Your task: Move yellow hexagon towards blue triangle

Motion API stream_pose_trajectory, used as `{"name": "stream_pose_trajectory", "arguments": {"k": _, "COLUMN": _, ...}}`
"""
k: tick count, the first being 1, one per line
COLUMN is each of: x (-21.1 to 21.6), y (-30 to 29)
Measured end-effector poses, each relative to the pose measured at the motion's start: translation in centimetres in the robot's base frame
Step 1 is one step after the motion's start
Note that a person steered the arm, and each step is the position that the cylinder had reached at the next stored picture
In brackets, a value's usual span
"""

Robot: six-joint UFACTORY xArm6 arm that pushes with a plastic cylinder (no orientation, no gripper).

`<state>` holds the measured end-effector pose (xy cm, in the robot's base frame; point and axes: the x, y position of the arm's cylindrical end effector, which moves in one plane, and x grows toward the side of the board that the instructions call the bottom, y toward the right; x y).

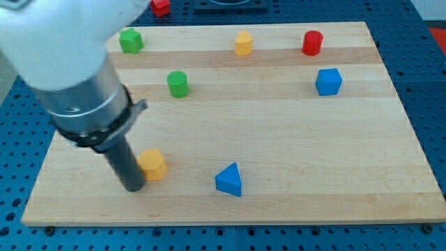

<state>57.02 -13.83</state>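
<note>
The yellow hexagon (152,164) lies on the wooden board (279,139) at the view's lower left. The blue triangle (229,180) lies to its right, a little lower, with a gap of about one block's width between them. My tip (133,187) rests at the hexagon's left side, touching or almost touching it. The thick grey arm body comes in from the view's upper left and hides part of the board behind it.
A green hexagon-like block (130,40) and a green cylinder (178,84) sit at the upper left. A yellow block (243,43), a red cylinder (313,42) and a blue cube (328,81) lie along the top right. A red block (161,6) lies off the board.
</note>
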Motion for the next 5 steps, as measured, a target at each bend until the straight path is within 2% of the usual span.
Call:
{"name": "stream_pose_trajectory", "arguments": {"k": 4, "x": -4.4, "y": -1.5}}
{"name": "stream_pose_trajectory", "arguments": {"k": 5, "x": -5.9, "y": 0.4}}
